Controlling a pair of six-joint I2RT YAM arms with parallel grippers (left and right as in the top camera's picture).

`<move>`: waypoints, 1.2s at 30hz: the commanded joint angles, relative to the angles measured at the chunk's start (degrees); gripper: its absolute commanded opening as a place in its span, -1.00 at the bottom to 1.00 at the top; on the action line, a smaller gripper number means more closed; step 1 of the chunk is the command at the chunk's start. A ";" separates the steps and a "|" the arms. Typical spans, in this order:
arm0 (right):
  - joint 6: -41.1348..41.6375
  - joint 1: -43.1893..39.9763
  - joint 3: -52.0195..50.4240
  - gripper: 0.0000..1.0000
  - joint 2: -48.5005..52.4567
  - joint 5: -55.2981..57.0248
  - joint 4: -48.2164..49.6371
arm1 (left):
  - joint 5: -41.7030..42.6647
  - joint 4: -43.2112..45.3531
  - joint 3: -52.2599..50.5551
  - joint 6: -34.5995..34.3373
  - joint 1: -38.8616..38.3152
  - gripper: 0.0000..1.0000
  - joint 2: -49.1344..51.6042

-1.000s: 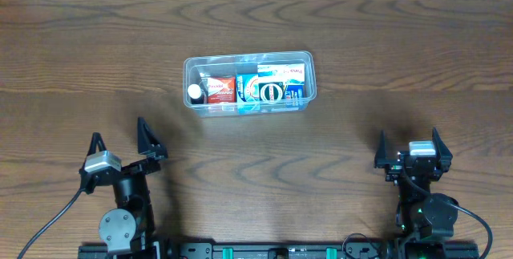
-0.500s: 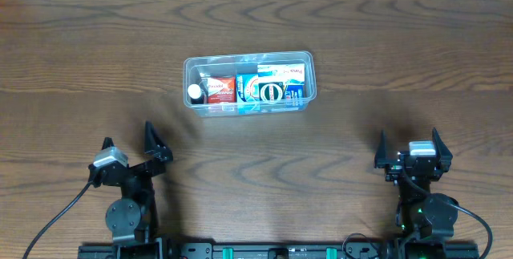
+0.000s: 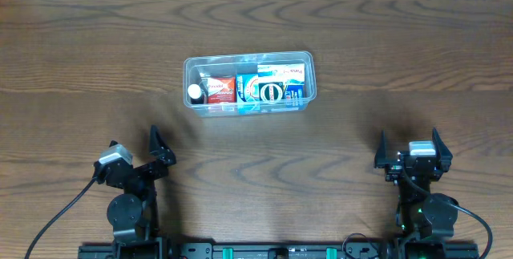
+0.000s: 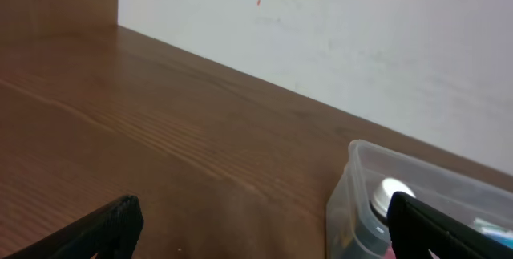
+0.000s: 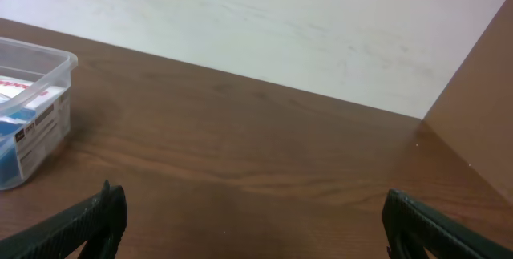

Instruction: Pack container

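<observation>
The clear plastic container stands on the wooden table, holding a small white-capped bottle, a red box and blue and white boxes. Its left end shows in the left wrist view and its right end in the right wrist view. My left gripper is open and empty at the front left, well short of the container. My right gripper is open and empty at the front right.
The wooden table runs to a white wall at the back. A wooden side panel stands at the right edge, another at the far left. Both arm bases sit at the front edge.
My left gripper has moved down toward the table and turned a little, still open. The right arm and the container have not moved.
</observation>
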 commanded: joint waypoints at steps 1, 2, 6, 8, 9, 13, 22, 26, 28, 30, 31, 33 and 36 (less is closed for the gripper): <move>-0.72 0.68 -0.09 0.98 -0.39 -0.17 -0.22 | -0.52 -2.93 -0.68 6.10 -0.22 0.96 -0.46; -0.72 0.68 -0.09 0.99 -0.39 -0.17 -0.24 | -0.52 -2.93 -0.68 7.19 -0.22 0.96 -0.46; -0.72 0.68 -0.09 0.98 -0.39 -0.17 -0.22 | -0.55 -2.86 -0.68 7.45 -0.22 0.96 -0.46; -0.72 0.68 -0.09 0.99 -0.39 -0.17 -0.22 | -0.55 -2.86 -0.68 7.45 -0.22 0.96 -0.46; -0.72 0.68 -0.09 0.99 -0.39 -0.15 -0.24 | -0.55 -2.89 -0.68 7.45 -0.22 0.96 -0.42; -0.72 0.68 -0.09 0.98 -0.39 -0.17 -0.24 | -0.55 -2.89 -0.68 7.45 -0.22 0.96 -0.35; -0.72 0.68 -0.09 0.98 -0.39 -0.17 -0.24 | -0.55 -2.89 -0.68 7.45 -0.22 0.96 -0.35; -0.72 0.68 -0.09 0.99 -0.39 -0.17 -0.22 | -0.55 -2.89 -0.68 7.45 -0.22 0.96 -0.35; -0.72 0.68 -0.09 0.99 -0.39 -0.17 -0.24 | -0.55 -2.89 -0.68 7.45 -0.22 0.96 -0.35; -0.72 0.68 -0.09 0.99 -0.39 -0.17 -0.22 | -0.55 -2.89 -0.68 7.45 -0.22 0.96 -0.35; -0.72 0.68 -0.09 0.98 -0.39 -0.17 -0.24 | -0.55 -2.89 -0.68 7.45 -0.22 0.96 -0.35; -0.72 0.68 -0.09 0.98 -0.39 -0.17 -0.24 | -0.55 -2.89 -0.68 7.45 -0.22 0.96 -0.35; -0.72 0.68 -0.09 0.99 -0.39 -0.17 -0.22 | -0.55 -2.89 -0.68 7.45 -0.22 0.96 -0.35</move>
